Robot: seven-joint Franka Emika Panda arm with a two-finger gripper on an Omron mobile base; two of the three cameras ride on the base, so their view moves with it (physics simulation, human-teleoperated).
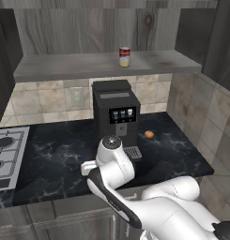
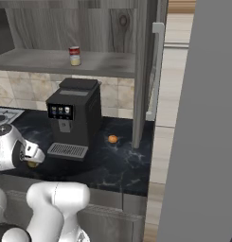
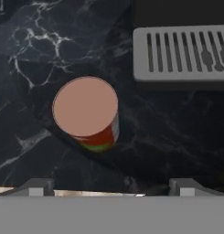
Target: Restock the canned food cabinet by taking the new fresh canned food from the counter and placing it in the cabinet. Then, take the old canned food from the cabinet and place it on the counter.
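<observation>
The new fresh canned food stands upright on the black marble counter, seen from above: pale lid, red-orange label with a green band. My gripper hovers over it, open, its fingertips spread wide with nothing between them; the can lies ahead of them, left of centre. In the right base view the hand hangs low over the counter beside the coffee machine. The old canned food, red over cream, stands on the cabinet shelf.
A black coffee machine stands mid-counter, its grey drip tray close to the can. A small orange object lies to its right. A stove is at the left. An open cabinet door juts out at the right.
</observation>
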